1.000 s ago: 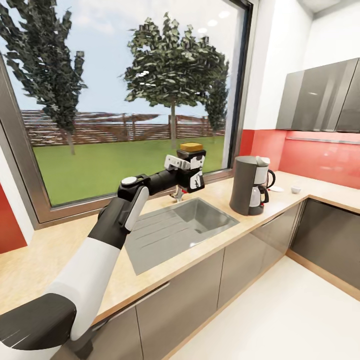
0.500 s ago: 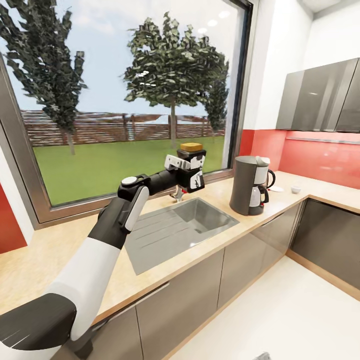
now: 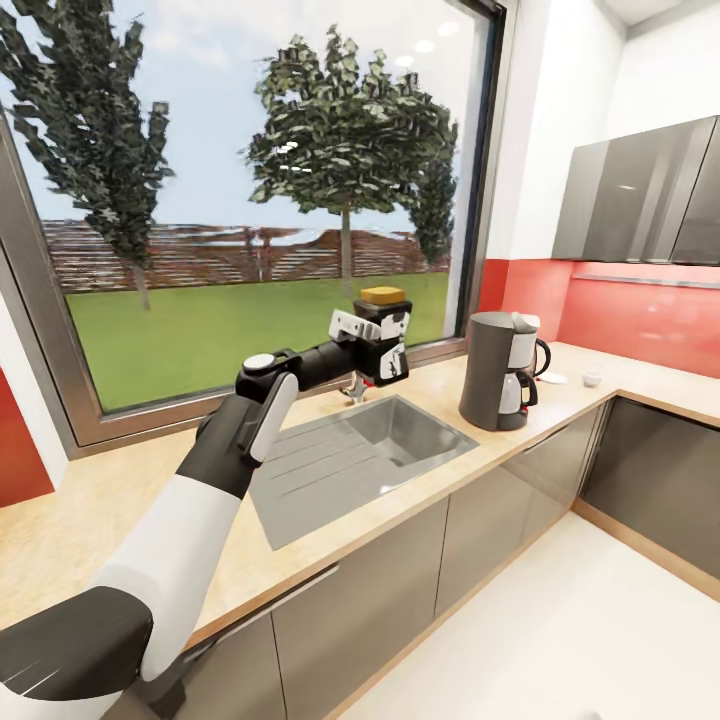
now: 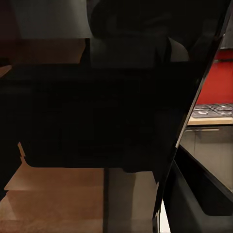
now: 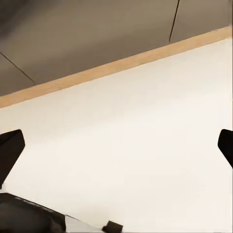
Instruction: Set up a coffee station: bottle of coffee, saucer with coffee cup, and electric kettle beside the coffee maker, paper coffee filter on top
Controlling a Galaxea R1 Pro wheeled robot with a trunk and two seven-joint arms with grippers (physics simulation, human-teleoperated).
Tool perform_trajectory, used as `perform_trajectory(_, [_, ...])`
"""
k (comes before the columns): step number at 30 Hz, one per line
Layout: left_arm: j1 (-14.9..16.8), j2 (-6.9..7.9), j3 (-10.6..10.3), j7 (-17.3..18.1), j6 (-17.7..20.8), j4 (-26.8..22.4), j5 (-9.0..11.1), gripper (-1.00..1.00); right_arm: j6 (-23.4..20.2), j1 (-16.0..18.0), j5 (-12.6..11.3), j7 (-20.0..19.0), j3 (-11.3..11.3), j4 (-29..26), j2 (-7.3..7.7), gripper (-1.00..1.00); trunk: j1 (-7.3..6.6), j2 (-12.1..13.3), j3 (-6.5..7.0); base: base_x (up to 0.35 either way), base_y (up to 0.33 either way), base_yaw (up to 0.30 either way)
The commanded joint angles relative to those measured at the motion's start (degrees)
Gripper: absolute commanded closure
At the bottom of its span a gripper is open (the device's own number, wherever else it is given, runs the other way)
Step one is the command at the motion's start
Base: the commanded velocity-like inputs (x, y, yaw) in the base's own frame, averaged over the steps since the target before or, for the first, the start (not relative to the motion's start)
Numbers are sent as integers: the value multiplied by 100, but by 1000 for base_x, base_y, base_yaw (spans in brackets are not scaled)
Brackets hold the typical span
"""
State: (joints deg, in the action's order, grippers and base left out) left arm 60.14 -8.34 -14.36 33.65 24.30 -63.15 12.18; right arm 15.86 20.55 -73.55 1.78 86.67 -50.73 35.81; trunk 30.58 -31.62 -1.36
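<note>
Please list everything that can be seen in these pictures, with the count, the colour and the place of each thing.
kitchen countertop: one, light tan wood grain, L-shaped, below the window.
sink: one, steel, set into the countertop.
coffee maker: one, dark grey with white housing and carafe, on the countertop right of the sink.
bottle of coffee: one, dark with tan-yellow lid, held above the sink's back edge.
coffee cup: one, white, on the countertop beyond the coffee maker.
saucer: one, white, on the countertop between coffee maker and cup.
wall cabinets: grey, upper right.
window: one, showing trees and lawn.
left gripper: one, white and black, closed on the bottle.
right gripper: one, black fingertips wide apart, above the white floor.
</note>
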Motion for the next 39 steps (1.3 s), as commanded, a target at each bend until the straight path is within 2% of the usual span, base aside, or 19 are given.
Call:
perform_trajectory(1, [7, -1, 2, 10, 43, 15, 47, 100, 39, 14, -54, -21, 45, 0, 28, -100, 3, -12, -12, 0, 0, 0])
perform_trajectory(9, [7, -1, 1, 10, 41, 81, 47, 100, 133, 3, -116, -275, 43, 100, 111, -100, 3, -12, -8, 0, -26, -89])
perform_trajectory(18, [7, -1, -4, 10, 46, 85, 47, 100, 145, -4, -140, -288, 50, 256, 94, -100, 3, -12, 10, 59, -75, -184])
perform_trajectory(20, [7, -1, -5, 10, 47, 85, 47, 100, 143, -5, -141, -287, 55, 483, 26, -100, 3, -12, 11, 176, -190, -50])
perform_trajectory(23, [7, -1, -5, 10, 48, 84, 47, 100, 139, -6, -178, -297, 52, 987, -219, -100, 3, -12, 12, 203, -213, -17])
perform_trajectory(27, [7, -2, -5, 10, 46, 84, 47, 100, 140, -16, -203, -313, 52, 1219, -366, -100, 3, -12, 14, 174, -179, -82])
perform_trajectory(35, [7, -2, -39, 10, 46, 81, 47, 100, 145, -71, -219, -326, 51, 1290, -414, -100, 3, -12, 33, 33, -68, -241])
perform_trajectory(39, [7, -8, -242, 10, 48, 71, 47, 100, 145, -76, -220, -327, 51, 1294, -416, -100, 3, -12, 41, 3, -236, -179])
